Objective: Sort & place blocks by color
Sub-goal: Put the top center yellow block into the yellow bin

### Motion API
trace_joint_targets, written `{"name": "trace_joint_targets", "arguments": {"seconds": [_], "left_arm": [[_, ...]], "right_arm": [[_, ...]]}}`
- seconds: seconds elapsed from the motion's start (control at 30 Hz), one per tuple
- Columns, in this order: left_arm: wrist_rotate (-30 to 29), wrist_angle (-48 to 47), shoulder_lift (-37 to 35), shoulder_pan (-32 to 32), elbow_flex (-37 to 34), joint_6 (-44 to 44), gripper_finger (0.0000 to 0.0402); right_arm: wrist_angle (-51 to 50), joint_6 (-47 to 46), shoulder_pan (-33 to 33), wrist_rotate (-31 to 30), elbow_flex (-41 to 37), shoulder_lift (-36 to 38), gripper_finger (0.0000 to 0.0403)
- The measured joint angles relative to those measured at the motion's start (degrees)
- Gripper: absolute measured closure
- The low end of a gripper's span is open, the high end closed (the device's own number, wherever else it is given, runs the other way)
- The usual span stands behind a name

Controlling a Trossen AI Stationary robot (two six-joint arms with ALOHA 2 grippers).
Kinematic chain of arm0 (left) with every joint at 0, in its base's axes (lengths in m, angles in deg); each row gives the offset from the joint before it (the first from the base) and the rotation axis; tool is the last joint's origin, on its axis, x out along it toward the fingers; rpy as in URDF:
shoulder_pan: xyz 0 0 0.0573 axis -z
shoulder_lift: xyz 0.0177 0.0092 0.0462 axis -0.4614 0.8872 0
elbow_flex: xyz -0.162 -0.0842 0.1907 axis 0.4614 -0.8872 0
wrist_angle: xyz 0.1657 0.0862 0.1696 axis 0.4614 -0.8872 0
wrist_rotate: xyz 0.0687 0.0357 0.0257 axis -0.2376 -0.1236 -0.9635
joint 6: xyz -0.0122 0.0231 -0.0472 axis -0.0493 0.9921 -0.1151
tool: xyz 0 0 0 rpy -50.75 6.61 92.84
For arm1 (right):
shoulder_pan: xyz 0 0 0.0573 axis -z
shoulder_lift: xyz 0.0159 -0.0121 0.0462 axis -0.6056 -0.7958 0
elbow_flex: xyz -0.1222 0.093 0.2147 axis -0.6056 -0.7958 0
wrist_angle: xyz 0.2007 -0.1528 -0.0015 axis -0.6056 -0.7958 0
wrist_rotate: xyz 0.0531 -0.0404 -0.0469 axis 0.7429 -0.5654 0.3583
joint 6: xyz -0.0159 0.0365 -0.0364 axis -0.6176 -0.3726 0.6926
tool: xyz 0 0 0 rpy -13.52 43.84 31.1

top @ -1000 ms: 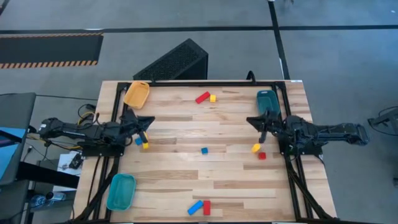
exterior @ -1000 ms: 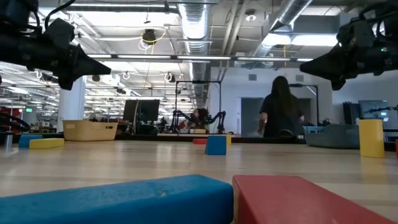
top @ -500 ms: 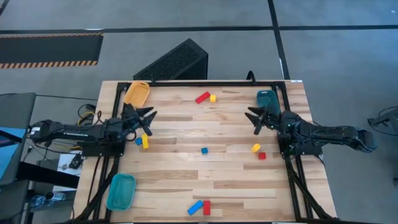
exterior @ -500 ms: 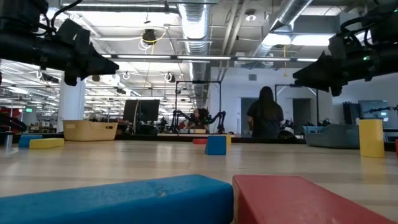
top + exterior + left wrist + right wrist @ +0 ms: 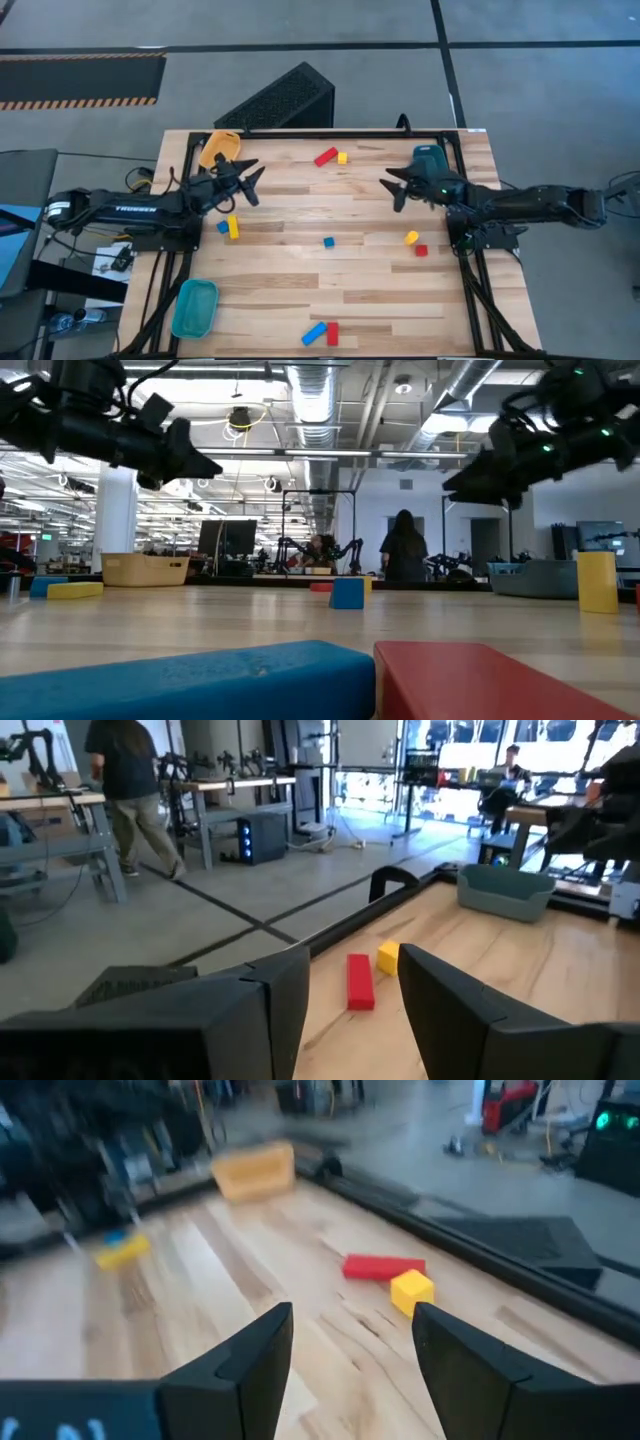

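My left gripper [image 5: 247, 180] hovers open above the table's far left, and my right gripper [image 5: 392, 189] hovers open at the far right; both point toward the middle and hold nothing. A red bar [image 5: 326, 156] and a yellow cube [image 5: 342, 157] lie near the far edge, ahead of both grippers [image 5: 350, 1010] [image 5: 350, 1345]. A yellow bar [image 5: 233, 227] and a blue cube [image 5: 222, 227] lie near the left arm. A blue cube [image 5: 328, 241] sits mid-table. A yellow block [image 5: 411, 237] and a red cube [image 5: 421, 250] lie at the right. A blue bar [image 5: 314, 333] and a red bar [image 5: 332, 333] rest by the near edge.
A yellow tray [image 5: 216, 148] stands at the far left corner, partly under the left arm. One teal tray [image 5: 428, 157] is at the far right, another [image 5: 194, 307] at the near left. A black perforated box [image 5: 280, 100] lies beyond the far edge. A person [image 5: 399, 557] walks in the room behind.
Both grippers have opened. My left gripper has risen and gone from above the yellow bar toward the far edge and the table's middle. My right gripper has gone from beside the yellow block toward the far edge and the middle. The blocks have stayed put.
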Motion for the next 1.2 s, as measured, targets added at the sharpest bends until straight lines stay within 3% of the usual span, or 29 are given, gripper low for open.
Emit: {"name": "trace_joint_targets", "arguments": {"seconds": [0.17,0.27,0.37,0.57,0.83,1.2], "left_arm": [[2.6,-15.8,1.6,-1.7,8.1,-4.4,0.0259],[2.0,-25.5,3.0,-2.1,12.3,-4.7,0.0262],[0.7,-29.4,4.8,-2.2,14.9,-5.2,0.0262],[0.2,-30.0,8.5,-2.2,16.7,-4.2,0.0263],[-0.8,-30.7,10.5,-2.2,17.0,-4.2,0.0263],[-2.6,-32.5,10.5,-3.5,17.0,-3.8,0.0263]], "right_arm": [[-14.0,6.1,2.7,0.0,12.8,-10.2,0.0170],[-13.1,9.9,5.6,1.4,16.9,-16.9,0.0170],[-11.6,12.0,9.1,6.0,21.5,-24.1,0.0170],[-13.3,13.3,14.4,9.5,32.9,-40.1,0.0170],[-29.1,19.7,16.1,11.6,50.2,-58.0,0.0170],[-39.1,28.0,18.3,17.3,61.8,-67.1,0.0170]]}}
